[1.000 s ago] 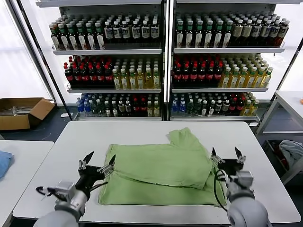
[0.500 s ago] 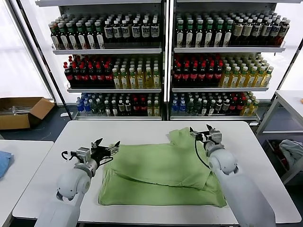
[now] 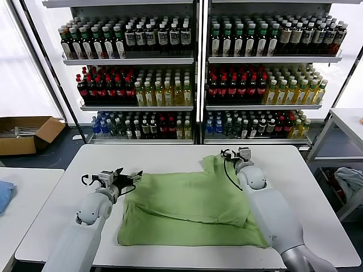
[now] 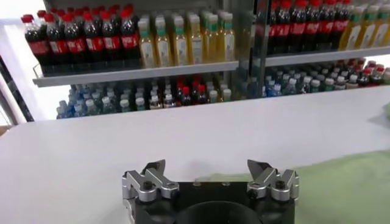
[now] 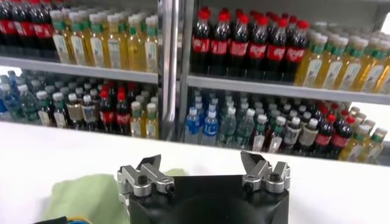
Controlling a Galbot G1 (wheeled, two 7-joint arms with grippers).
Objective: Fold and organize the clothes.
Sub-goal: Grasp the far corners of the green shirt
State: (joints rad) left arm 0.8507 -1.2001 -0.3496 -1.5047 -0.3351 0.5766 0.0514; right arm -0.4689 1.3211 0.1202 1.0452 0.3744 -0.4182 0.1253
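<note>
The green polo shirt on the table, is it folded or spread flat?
Partly folded. The green polo shirt lies in layers on the white table: an upper layer overlaps the lower one, and one sleeve sticks out at the far edge.

The head view looks forward and down from above the white table (image 3: 170,156), taking in both arms and the bottle shelves (image 3: 195,85) behind. Each wrist view sits just behind its own gripper, the left gripper (image 4: 210,176) and right gripper (image 5: 202,173), facing level across the tabletop toward those shelves. All three share the shelves, the table and probably the green polo shirt (image 3: 193,207).
</note>
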